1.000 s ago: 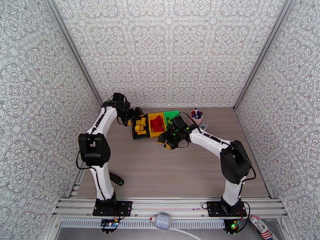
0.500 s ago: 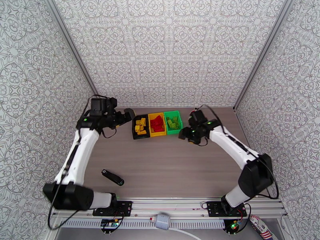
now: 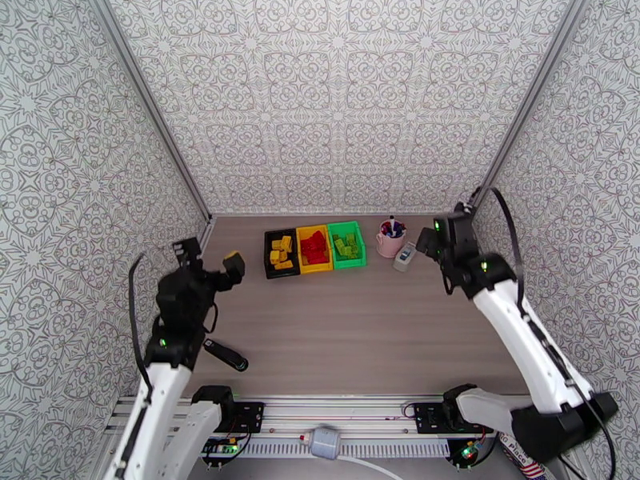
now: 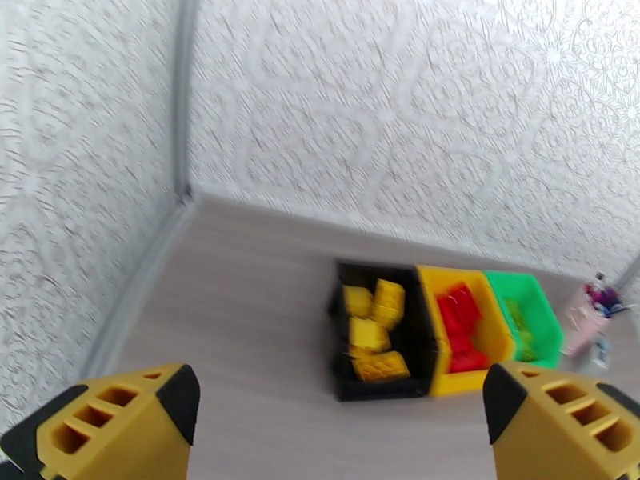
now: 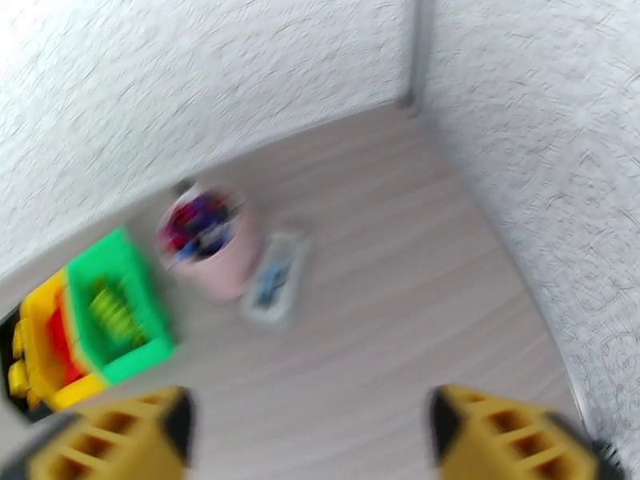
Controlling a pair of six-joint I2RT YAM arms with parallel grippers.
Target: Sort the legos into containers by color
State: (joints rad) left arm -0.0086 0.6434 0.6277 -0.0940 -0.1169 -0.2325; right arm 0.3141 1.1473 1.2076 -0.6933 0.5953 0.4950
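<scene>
Left gripper (image 4: 340, 432) is spread wide, nothing in it, near the left wall (image 3: 80, 194); right gripper (image 5: 308, 435) same deal by the right rear corner. Black plastic bin (image 4: 386, 389), yellow plastic bin (image 4: 468, 382) and green plastic bin (image 4: 512, 278) sit touching in a row near the back wall (image 3: 336, 114), holding small studded yellow bricks (image 4: 372, 334), red bricks (image 4: 458, 322) and lime bricks (image 4: 524, 318) respectively. Bare wood-grain table (image 3: 336, 330) in front. Flat grey device (image 5: 276, 278) beside the round pink cup (image 5: 220, 262): label too blurry to read.

Black bin (image 3: 268, 254), yellow bin (image 3: 317, 270), green bin (image 3: 353, 264), pink cup (image 3: 390, 246).
</scene>
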